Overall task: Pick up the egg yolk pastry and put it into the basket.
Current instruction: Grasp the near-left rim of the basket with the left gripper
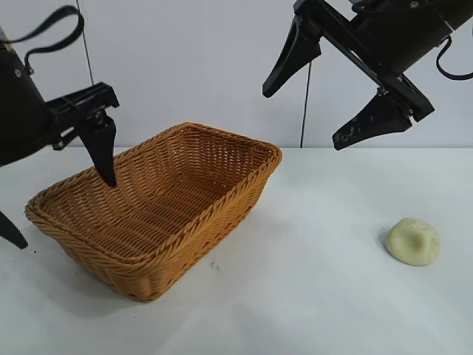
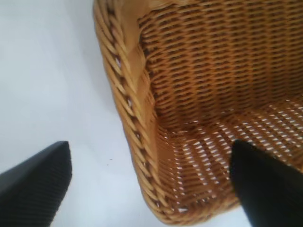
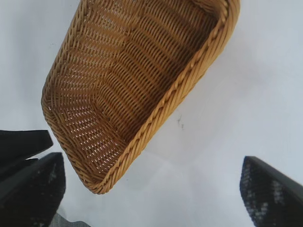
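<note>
An egg yolk pastry (image 1: 413, 241) sits alone on the white counter (image 1: 318, 296) near its right edge, well apart from the wicker basket (image 1: 222, 214) that fills the left half. We see the right hand (image 1: 325, 96) hanging high above the counter's back right area, its fingers spread wide and holding nothing, the pastry below and nearer the front edge. The left hand (image 1: 63, 194) hangs with its fingers spread over the basket's left end, one fingertip inside the rim, the other outside it by the counter's left edge, gripping nothing.

We judge the pastry light and soft: its matte, dimpled dome looks likely to dent or crumble under a hard squeeze, though the dull surface should not slip. We would take it low across its widest part, one finger on each side of the dome, closing only until it is steady. We think the right hand, being nearer, is the one to reach it.
</note>
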Robot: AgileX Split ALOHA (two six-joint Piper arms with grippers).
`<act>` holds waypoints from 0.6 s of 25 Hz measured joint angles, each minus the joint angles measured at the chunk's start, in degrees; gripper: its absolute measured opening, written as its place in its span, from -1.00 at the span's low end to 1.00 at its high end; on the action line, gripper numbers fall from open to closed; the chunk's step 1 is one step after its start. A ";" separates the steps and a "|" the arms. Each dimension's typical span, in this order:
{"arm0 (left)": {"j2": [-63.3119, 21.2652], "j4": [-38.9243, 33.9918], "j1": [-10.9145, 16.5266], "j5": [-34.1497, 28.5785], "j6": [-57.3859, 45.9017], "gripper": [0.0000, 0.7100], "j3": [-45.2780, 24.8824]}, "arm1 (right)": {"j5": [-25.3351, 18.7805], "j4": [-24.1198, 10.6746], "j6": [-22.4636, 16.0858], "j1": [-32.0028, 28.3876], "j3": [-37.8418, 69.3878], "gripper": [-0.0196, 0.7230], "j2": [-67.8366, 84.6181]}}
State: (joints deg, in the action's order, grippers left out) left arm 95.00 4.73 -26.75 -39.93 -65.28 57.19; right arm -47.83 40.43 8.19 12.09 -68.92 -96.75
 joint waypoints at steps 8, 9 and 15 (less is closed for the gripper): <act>9.66 1.30 0.24 7.50 0.02 0.87 0.00 | 0.00 0.04 0.00 0.00 0.00 0.92 0.00; 10.51 1.71 0.57 7.64 0.02 0.87 0.00 | -0.07 0.06 0.00 0.00 0.00 0.92 0.00; 11.44 2.51 4.26 8.70 1.64 0.87 0.00 | -0.50 0.06 0.00 0.00 0.00 0.92 0.00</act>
State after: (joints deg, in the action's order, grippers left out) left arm 106.43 7.24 -22.49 -31.23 -63.65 57.19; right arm -48.33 40.49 8.19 12.09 -68.92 -96.75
